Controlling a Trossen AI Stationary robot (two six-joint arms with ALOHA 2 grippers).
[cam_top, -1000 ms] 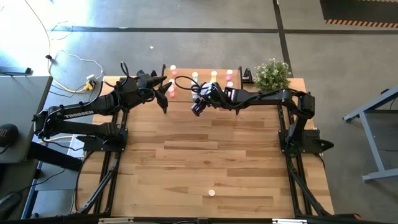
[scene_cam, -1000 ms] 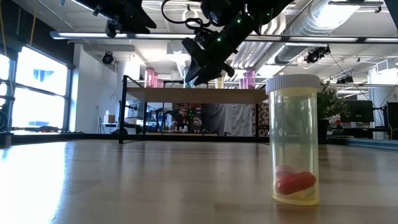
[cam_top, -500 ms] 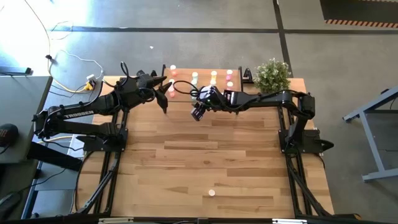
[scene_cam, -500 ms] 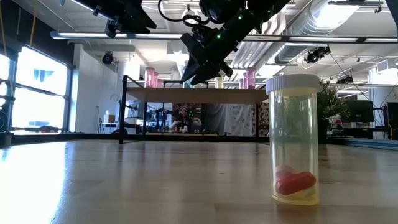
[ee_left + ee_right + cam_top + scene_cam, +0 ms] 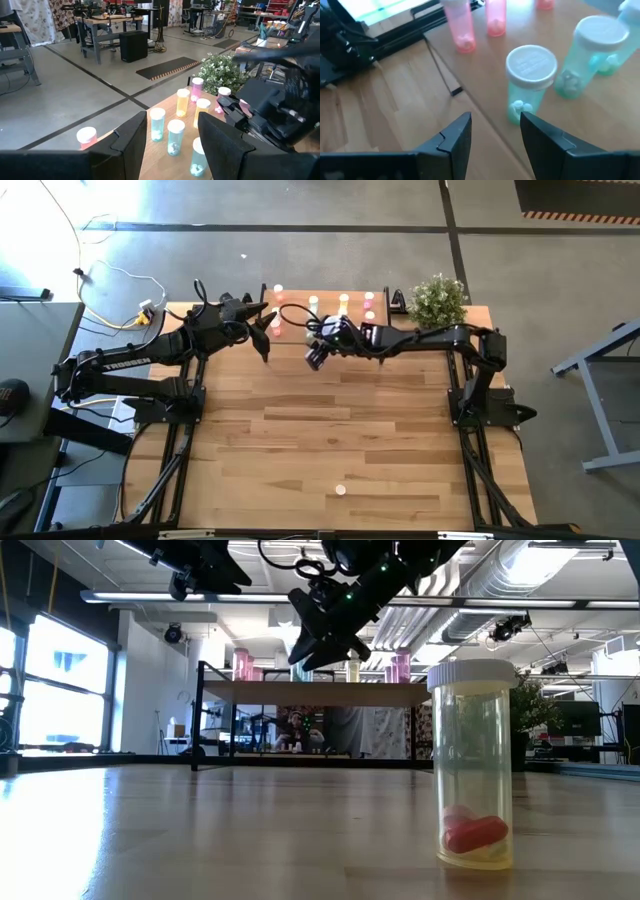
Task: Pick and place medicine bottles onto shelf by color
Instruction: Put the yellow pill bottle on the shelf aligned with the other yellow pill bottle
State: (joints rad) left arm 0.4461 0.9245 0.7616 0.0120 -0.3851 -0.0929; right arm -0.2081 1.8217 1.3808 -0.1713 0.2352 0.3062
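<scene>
The shelf (image 5: 326,316) stands at the table's far edge and carries several medicine bottles, upright on their bases: red (image 5: 86,138), green (image 5: 157,123), yellow (image 5: 183,102) and pink (image 5: 197,88). My right gripper (image 5: 316,357) hangs open above the table, just in front of the shelf's near edge. It slants down toward a green bottle (image 5: 530,82), with nothing between its fingers. My left gripper (image 5: 262,335) hovers open by the shelf's left end and holds nothing. One yellow bottle (image 5: 475,768) stands alone on its base near the table's front edge.
A potted green plant (image 5: 437,299) stands at the table's far right corner, beside the shelf. The wooden tabletop (image 5: 330,430) between the arms and the lone yellow bottle (image 5: 340,490) holds nothing else. Cables lie on the floor to the left.
</scene>
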